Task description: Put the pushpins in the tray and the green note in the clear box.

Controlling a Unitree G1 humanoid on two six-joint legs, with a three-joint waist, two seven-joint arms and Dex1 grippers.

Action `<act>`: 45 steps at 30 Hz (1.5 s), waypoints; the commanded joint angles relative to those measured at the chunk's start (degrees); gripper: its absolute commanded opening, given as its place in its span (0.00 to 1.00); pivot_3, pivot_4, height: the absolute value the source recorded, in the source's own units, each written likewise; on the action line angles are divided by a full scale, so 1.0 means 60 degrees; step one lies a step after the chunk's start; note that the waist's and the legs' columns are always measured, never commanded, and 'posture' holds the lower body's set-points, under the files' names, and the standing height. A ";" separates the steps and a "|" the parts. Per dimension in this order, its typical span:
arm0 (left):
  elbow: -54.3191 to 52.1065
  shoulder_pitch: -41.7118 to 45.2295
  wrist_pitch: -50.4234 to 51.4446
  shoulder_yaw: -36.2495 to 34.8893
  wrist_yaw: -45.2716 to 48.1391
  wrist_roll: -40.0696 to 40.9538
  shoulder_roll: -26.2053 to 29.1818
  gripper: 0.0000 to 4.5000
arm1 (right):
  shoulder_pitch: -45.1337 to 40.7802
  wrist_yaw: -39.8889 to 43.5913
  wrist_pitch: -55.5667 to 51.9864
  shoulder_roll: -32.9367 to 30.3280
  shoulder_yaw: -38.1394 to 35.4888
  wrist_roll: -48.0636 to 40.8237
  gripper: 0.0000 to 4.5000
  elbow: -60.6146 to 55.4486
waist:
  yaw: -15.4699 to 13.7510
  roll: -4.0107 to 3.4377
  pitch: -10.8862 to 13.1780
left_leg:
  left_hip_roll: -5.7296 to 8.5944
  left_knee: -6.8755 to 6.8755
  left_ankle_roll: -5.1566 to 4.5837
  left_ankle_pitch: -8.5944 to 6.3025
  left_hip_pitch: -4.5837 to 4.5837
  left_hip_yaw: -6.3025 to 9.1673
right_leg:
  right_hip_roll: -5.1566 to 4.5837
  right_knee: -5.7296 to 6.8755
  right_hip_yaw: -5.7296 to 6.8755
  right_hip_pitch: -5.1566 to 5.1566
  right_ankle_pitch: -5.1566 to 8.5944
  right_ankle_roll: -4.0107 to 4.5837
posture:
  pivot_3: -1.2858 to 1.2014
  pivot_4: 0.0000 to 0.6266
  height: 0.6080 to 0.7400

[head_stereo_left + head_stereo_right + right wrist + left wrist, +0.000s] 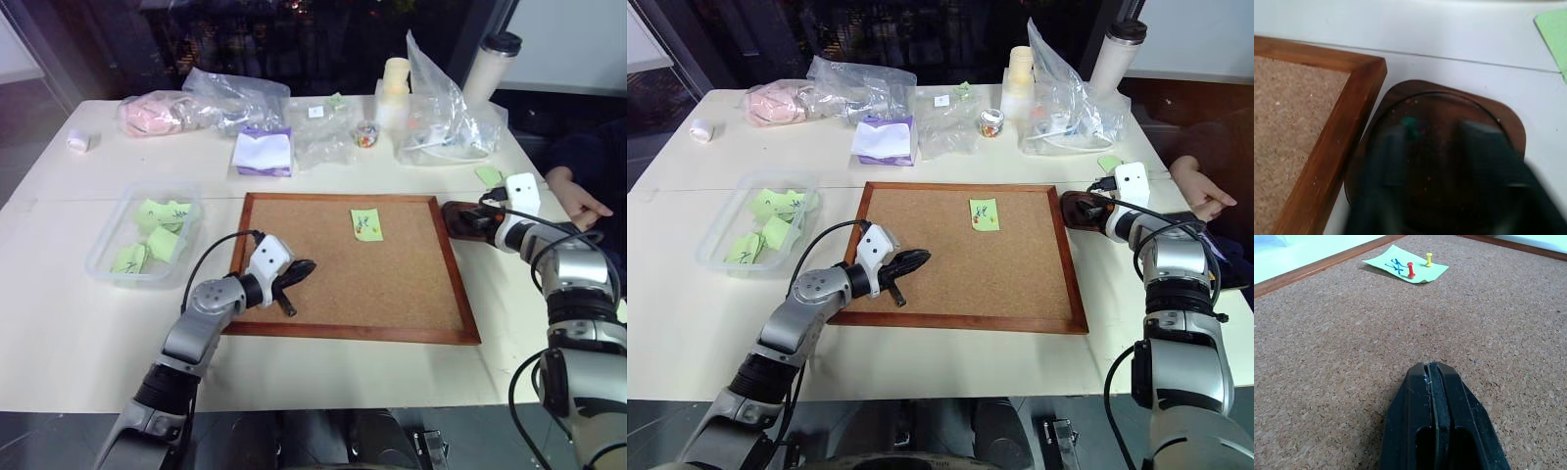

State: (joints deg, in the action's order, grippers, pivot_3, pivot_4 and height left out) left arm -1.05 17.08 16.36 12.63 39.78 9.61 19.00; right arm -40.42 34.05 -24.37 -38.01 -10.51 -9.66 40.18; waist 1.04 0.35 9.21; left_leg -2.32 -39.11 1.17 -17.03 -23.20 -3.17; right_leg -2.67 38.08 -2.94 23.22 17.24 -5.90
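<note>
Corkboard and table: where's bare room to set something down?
The wood-framed corkboard is mostly bare apart from the pale-green sticky note near its far edge and the left gripper at its near left. The white table is bare along the front. Crowded: the far edge, with clear plastic bags and a white cup.

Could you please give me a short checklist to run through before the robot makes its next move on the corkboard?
1. Right gripper over the tray, fingers apart: ok.
2. A pin released into the tray: cannot tell; a small green speck shows there, blurred.
3. Green note on the corkboard, pinned by a red pushpin and a yellow pushpin: not ok, both need pulling first.
4. Left gripper shut and empty, low over the cork, short of the note: ok.
5. Clear box open, green notes inside: ok.
6. Person's hand on the table beside the right arm: not ok, keep clear.
</note>
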 commanded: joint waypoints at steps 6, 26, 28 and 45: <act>0.0334 -0.0168 0.0065 0.0151 0.0090 -0.0177 0.0032 0.00 | 0.0015 0.0012 -0.0046 -0.0115 -0.0179 -0.0204 0.98 -0.1037 | 0.0000 0.0000 0.0000 | 0.0000 0.0000 0.0000 0.0000 0.0000 0.0001 | 0.0000 0.0000 0.0000 0.0000 0.0000 0.0000 | 0.52 0.24 1.00; 0.0294 -0.0195 0.0060 0.0133 0.0109 -0.0186 0.0034 0.00 | 0.0765 0.0924 -0.2017 0.1301 0.1557 -0.0831 0.49 -0.5390 | -0.0010 -0.0001 -0.0001 | -0.0002 0.0000 -0.0001 -0.0001 -0.0001 0.0011 | 0.0001 0.0000 0.0005 -0.0001 0.0000 0.0000 | 0.52 0.24 1.00; 0.0276 -0.0206 0.0063 0.0123 0.0094 -0.0184 0.0031 0.00 | 0.0802 0.0934 -0.1891 0.1468 0.1802 -0.0713 0.49 -0.5202 | -0.0017 -0.0001 -0.0001 | -0.0002 0.0000 -0.0001 -0.0001 -0.0002 0.0011 | 0.0002 0.0000 0.0005 -0.0001 0.0000 0.0000 | 0.52 0.24 1.00; 0.0126 -0.0284 0.0114 0.0041 -0.0023 -0.0168 0.0067 0.00 | 0.1003 0.1099 -0.1133 0.1866 0.2236 -0.0347 0.07 -0.4115 | 0.0011 -0.0001 -0.0001 | -0.0003 0.0000 -0.0001 -0.0001 -0.0002 0.0011 | 0.0004 -0.0001 0.0006 0.0000 0.0000 0.0000 | 0.52 0.24 1.00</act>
State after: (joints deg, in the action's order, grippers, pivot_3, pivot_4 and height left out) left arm -1.22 16.72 15.89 12.51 39.60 9.32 18.97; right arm -34.19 40.44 -31.81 -27.02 3.15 -11.95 15.61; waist 1.10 0.35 9.21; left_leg -2.33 -39.11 1.16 -17.04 -23.21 -3.10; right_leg -2.65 38.08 -2.91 23.22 17.24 -5.89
